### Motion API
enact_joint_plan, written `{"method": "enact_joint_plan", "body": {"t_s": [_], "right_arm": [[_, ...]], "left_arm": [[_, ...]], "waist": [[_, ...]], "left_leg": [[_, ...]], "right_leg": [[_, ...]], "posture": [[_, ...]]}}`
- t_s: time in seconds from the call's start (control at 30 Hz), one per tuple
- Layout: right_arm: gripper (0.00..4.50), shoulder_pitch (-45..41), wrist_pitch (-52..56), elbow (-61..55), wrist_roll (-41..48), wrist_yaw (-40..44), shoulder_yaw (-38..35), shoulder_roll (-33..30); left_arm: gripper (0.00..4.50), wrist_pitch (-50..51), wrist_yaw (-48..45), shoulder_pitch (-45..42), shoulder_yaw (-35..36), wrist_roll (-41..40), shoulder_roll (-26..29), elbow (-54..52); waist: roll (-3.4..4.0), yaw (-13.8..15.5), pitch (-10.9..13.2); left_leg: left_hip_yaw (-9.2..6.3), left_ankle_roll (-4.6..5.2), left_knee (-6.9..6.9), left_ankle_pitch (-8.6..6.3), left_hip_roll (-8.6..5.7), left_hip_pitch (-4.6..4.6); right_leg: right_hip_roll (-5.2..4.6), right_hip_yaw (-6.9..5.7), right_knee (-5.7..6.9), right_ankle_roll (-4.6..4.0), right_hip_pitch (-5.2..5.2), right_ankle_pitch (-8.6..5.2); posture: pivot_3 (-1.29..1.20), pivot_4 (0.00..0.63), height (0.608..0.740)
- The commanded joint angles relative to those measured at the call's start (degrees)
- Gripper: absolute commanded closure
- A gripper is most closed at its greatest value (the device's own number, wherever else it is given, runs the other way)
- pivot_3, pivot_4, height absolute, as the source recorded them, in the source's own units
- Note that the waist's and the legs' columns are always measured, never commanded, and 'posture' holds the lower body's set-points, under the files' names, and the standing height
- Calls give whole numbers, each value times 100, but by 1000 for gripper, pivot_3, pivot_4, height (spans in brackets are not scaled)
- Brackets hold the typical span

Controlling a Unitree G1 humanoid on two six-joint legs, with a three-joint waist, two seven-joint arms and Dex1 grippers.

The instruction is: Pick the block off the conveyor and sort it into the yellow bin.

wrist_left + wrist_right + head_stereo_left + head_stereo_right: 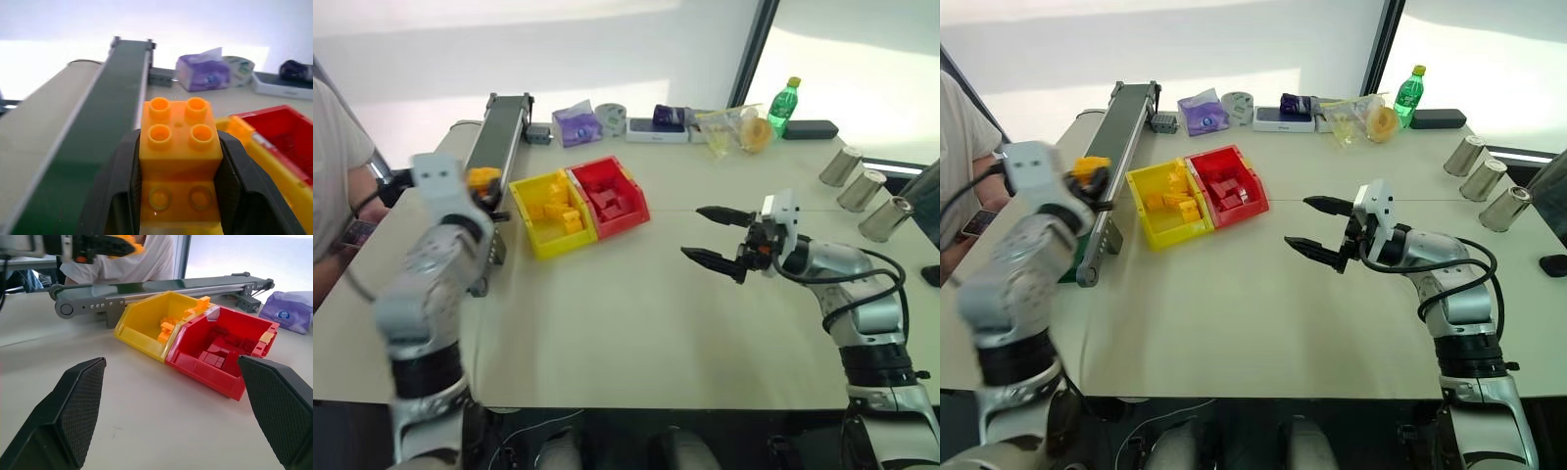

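Left gripper [178,196] is clamping the block [179,147] between both black fingers [117,191] — the yellow-orange studded brick is sitting up off the belt, above the conveyor [499,132] and just beside the yellow bin [551,212]. Right gripper [715,238] is hanging over the bare table [636,323] with its jaws spread wide and nothing between them, pointing toward the bins. Yellow bin is touching the red bin [610,194] side by side next to the conveyor, orange pieces lying in the yellow one, red pieces in the red one — a person [335,176] is sitting at the table's left edge.
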Motion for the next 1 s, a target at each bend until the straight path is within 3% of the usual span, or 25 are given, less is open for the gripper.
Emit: {"method": "enact_joint_plan", "body": {"t_s": [0.03,0.23,0.43,0.47,0.67,0.83,1.0], "right_arm": [[0,3,-72,-276,57,-91,-121,-24],[0,177,14,-505,78,-225,-196,-131],[0,298,55,-609,116,-304,-254,-194],[0,301,52,-599,116,-305,-247,-195],[0,181,-23,-399,76,-207,-191,-195],[0,98,-78,-233,49,-90,-164,-203],[0,-25,-150,-16,7,47,-123,-204]], "left_arm": [[3153,-863,-166,-549,-321,389,-130,1152],[3153,-1821,-539,-1093,-446,530,-380,2631],[236,-2049,-507,-1147,-396,661,-388,2841],[51,-2076,-514,-1134,-375,659,-387,2811],[51,-1508,-986,-659,-76,18,-190,1534],[51,-840,-1649,308,237,-564,625,66],[51,-443,-2576,1779,1245,-1282,1652,-1000]], "waist": [[0,-14,0],[0,-30,1],[0,-17,1],[0,-17,1],[0,-26,1],[2,-69,2],[2,-56,2]], "left_leg": [[0,0,-1,0,0,-1],[10,-3,-8,2,7,-3],[10,-3,-4,2,5,-6],[10,-3,-3,2,5,-6],[10,-3,-3,2,6,-7],[11,-10,-8,6,19,-4],[10,-12,-7,7,28,-5]], "right_leg": [[1,0,0,1,-2,-1],[4,2,0,1,-17,-1],[6,1,1,2,-17,-1],[6,1,1,2,-17,-1],[6,2,2,3,-16,-1],[10,6,4,2,-21,-1],[4,6,7,1,-22,-2]], "posture": [[0,150,740],[0,150,740],[0,150,740],[0,150,740],[0,150,740],[0,150,740],[0,150,740]]}}
